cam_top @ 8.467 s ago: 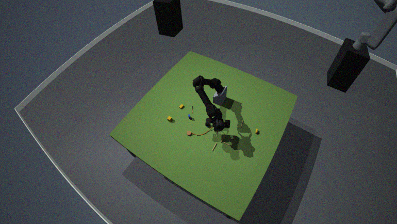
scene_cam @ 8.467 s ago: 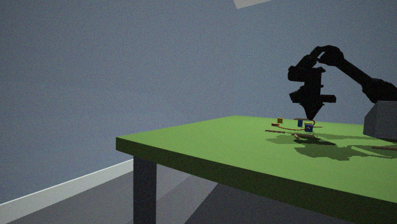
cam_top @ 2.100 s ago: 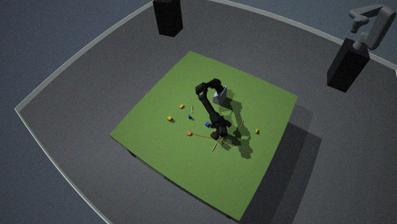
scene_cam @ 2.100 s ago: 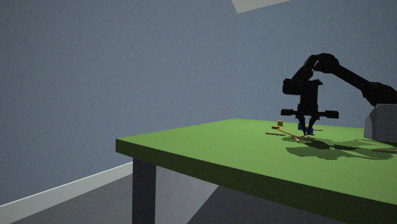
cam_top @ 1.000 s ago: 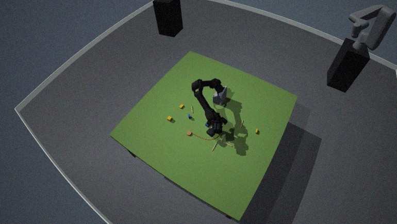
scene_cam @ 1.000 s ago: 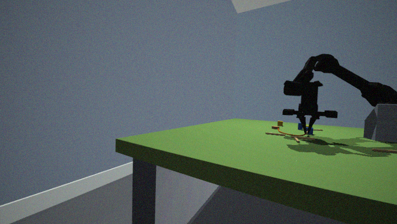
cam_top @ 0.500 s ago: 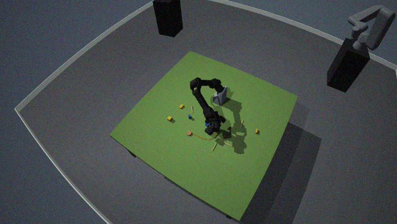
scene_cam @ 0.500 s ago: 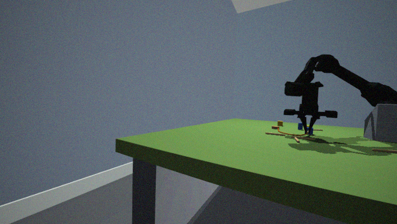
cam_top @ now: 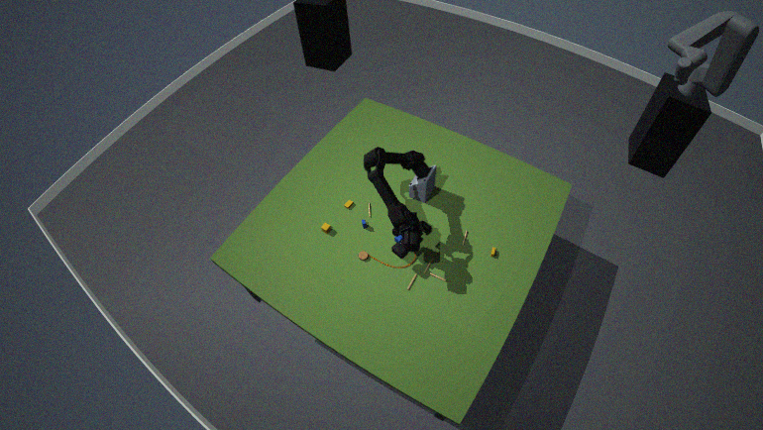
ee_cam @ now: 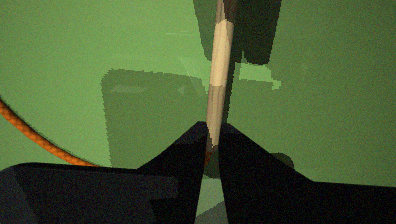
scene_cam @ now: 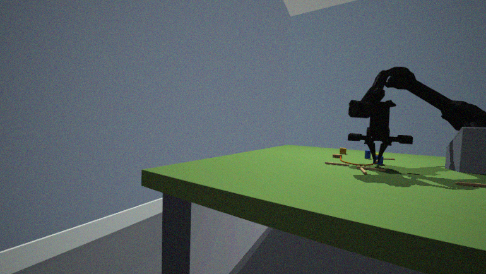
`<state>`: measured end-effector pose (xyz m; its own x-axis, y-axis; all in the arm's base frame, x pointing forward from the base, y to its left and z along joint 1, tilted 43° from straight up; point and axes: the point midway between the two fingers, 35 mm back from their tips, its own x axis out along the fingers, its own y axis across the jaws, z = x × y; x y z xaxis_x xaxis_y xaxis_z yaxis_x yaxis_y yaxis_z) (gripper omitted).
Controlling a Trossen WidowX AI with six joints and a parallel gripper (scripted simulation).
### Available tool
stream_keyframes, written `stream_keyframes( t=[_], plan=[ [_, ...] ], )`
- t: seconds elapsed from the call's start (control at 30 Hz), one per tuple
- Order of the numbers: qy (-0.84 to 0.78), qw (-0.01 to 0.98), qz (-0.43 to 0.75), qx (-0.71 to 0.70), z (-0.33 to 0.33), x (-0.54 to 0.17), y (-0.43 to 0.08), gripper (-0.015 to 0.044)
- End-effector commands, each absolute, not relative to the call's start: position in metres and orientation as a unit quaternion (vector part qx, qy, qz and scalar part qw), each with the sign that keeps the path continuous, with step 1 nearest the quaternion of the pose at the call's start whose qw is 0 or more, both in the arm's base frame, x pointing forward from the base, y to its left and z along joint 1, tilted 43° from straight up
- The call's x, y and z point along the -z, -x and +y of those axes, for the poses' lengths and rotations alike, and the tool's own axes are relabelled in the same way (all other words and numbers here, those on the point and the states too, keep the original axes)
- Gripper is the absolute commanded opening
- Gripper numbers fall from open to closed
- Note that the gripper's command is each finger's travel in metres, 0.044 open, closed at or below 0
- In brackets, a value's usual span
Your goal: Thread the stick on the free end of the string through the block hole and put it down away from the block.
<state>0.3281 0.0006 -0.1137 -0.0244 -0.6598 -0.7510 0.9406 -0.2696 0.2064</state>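
Observation:
My gripper (scene_cam: 377, 163) (ee_cam: 212, 131) is shut on the stick (ee_cam: 220, 65) at its string end, low over the table. The stick points away from the fingers in the wrist view. Whether it touches the table is unclear. The orange string (cam_top: 395, 267) (scene_cam: 353, 163) (ee_cam: 45, 149) curves from the gripper to the round wooden button (cam_top: 363, 256) (scene_cam: 336, 156). A blue block (cam_top: 397, 238) (scene_cam: 380, 160) is close beside the gripper, partly hidden by the arm. I cannot make out a hole in any block, so the holed block cannot be told apart.
Loose sticks (cam_top: 412, 281) (cam_top: 438, 276) lie near the gripper; others (cam_top: 370, 209) (cam_top: 465, 237) lie farther off. Yellow blocks (cam_top: 326, 228) (cam_top: 349, 203) (cam_top: 493, 251) and a small blue block (cam_top: 364, 223) (scene_cam: 367, 154) stand around on the green table (cam_top: 342, 298). The arm's shadow darkens its surroundings.

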Motion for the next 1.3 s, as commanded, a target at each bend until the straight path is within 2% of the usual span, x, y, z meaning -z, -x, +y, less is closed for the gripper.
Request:
stream_keyframes(
  t=[0.0, 1.17, 1.27],
  plan=[
    [-0.393, 0.579, 0.178, 0.692, -0.004, 0.108, -0.327, 0.0],
    [-0.392, 0.579, 0.178, 0.692, -0.034, 0.081, -0.312, 0.0],
    [-0.394, 0.577, 0.178, 0.693, -0.033, 0.083, -0.312, 0.0079]
  ],
)
